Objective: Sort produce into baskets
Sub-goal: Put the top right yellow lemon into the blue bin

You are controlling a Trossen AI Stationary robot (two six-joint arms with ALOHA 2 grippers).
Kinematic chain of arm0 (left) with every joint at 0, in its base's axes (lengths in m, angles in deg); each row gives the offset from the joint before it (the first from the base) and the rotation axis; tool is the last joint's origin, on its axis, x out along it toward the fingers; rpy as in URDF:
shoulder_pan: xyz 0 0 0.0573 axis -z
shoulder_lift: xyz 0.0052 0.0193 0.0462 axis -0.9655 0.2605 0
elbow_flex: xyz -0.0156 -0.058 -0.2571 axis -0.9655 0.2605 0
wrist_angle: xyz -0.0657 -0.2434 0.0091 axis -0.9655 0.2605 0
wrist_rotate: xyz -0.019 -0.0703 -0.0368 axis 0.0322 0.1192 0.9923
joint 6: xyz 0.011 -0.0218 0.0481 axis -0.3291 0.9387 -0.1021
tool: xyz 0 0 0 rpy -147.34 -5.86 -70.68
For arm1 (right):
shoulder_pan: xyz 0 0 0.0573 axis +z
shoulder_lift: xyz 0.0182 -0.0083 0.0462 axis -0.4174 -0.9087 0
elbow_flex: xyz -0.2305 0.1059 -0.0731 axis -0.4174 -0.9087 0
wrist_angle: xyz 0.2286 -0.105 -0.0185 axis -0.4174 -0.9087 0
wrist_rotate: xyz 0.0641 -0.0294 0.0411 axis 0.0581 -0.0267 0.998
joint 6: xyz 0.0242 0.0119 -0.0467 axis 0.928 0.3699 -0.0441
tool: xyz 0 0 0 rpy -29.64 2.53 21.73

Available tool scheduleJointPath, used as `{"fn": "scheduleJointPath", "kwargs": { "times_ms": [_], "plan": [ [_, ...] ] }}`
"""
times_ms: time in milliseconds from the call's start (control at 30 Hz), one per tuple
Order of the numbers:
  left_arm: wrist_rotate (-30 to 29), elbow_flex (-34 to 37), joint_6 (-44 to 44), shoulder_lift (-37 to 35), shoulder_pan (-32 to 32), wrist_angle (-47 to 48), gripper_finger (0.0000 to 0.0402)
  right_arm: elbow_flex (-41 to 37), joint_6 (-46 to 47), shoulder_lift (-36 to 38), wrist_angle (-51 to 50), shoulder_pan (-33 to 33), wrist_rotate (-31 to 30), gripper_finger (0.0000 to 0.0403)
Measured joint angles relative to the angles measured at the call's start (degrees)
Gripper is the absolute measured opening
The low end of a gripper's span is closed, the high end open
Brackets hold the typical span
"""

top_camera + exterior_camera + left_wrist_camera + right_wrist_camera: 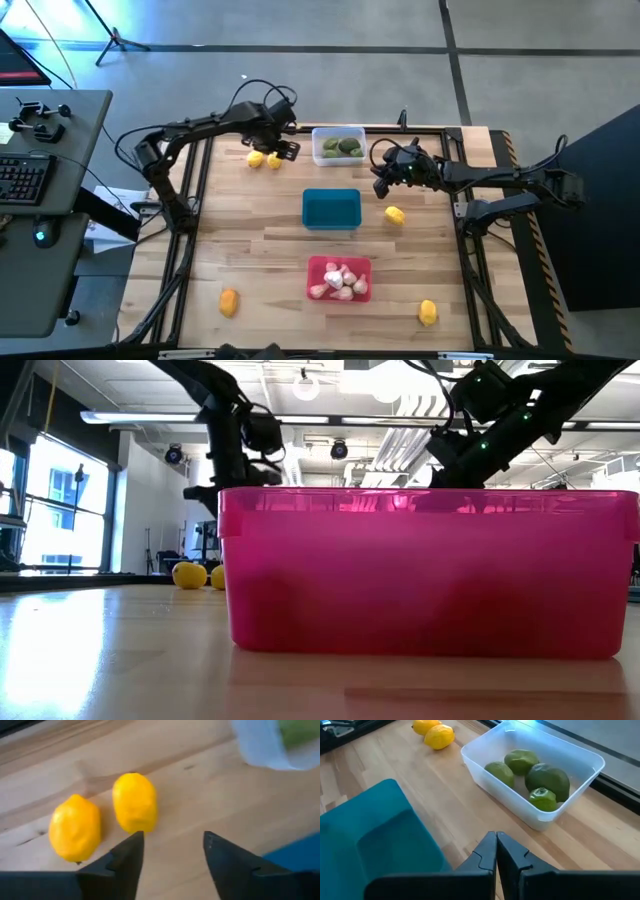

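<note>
Left end effector [172,852] hovers open-fingered beside two lemons [134,802].

- From overhead you look straight down on the whole table [250,250] and both arms.
- Your low camera sits at tabletop level, close behind the red basket [425,570], facing the room.
- Your left wrist camera looks close down on two yellow fruits [135,802].
- Your right wrist camera faces the clear basket [535,775]; it shares those fruits with the left wrist.
</note>
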Motion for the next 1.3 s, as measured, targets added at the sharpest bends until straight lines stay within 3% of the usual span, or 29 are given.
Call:
{"fn": "scheduleJointPath", "kwargs": {
  "times_ms": [233, 733, 933, 1300],
  "plan": [
    [-0.93, 0.00, 0.00, 5.75, -4.21, 0.13, 0.0249, 0.00, -0.15, 0.00, -0.37, 0.00, 0.47, 0.0000],
    [2.55, 0.02, -1.59, 11.42, -5.29, -3.42, 0.0251, 0.00, 1.20, 0.00, -1.18, 0.00, 0.59, 0.0000],
    [3.52, 0.02, -0.94, 11.80, -5.29, -3.36, 0.0224, 0.00, 1.18, 0.00, -1.22, 0.00, 0.57, 0.0000],
    [3.50, 0.02, -4.51, 11.35, -5.31, -3.07, 0.0114, 0.00, -3.86, 0.00, -1.20, 0.00, 0.54, 0.0000]
  ]
}}
